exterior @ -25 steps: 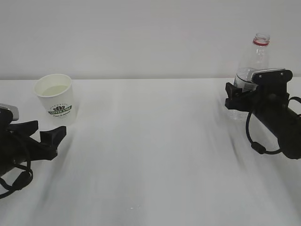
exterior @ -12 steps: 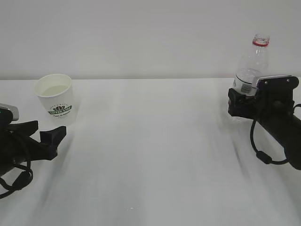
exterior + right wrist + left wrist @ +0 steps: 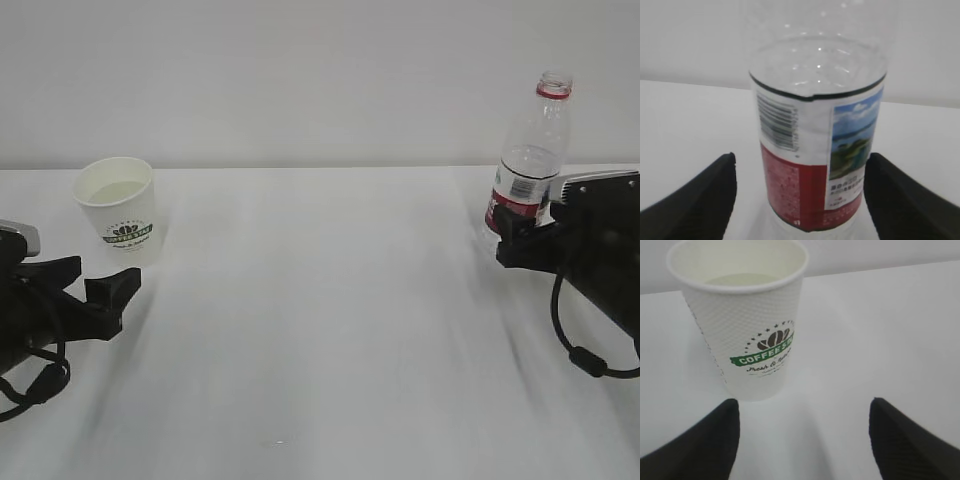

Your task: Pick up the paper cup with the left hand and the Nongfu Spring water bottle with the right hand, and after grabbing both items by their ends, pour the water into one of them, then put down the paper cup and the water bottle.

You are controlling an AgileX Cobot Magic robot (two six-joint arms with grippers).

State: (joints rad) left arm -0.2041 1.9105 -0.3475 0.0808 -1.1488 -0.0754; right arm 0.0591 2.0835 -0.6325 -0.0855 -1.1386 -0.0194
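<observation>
Exterior view: paper cup (image 3: 120, 210) stands upright on the white table (image 3: 320, 320) at far left, water (image 3: 115, 190) visible inside it. Left hand (image 3: 98, 290) lies low at the near left edge, just in front of the cup and apart from it, jaws spread wide, nothing between them. Nongfu Spring water bottle (image 3: 528, 150) stands upright at far right, uncapped, red neck ring at top. Right hand (image 3: 520, 240) sits just near of the bottle's base, jaws wide apart.

Left wrist view: cup (image 3: 747, 320) upright beyond both fingertips (image 3: 705, 445), clear of them, green logo facing the camera.

Right wrist view: bottle (image 3: 815, 145) stands between and beyond the spread fingertips (image 3: 700, 195), no contact seen; label band faces the camera
</observation>
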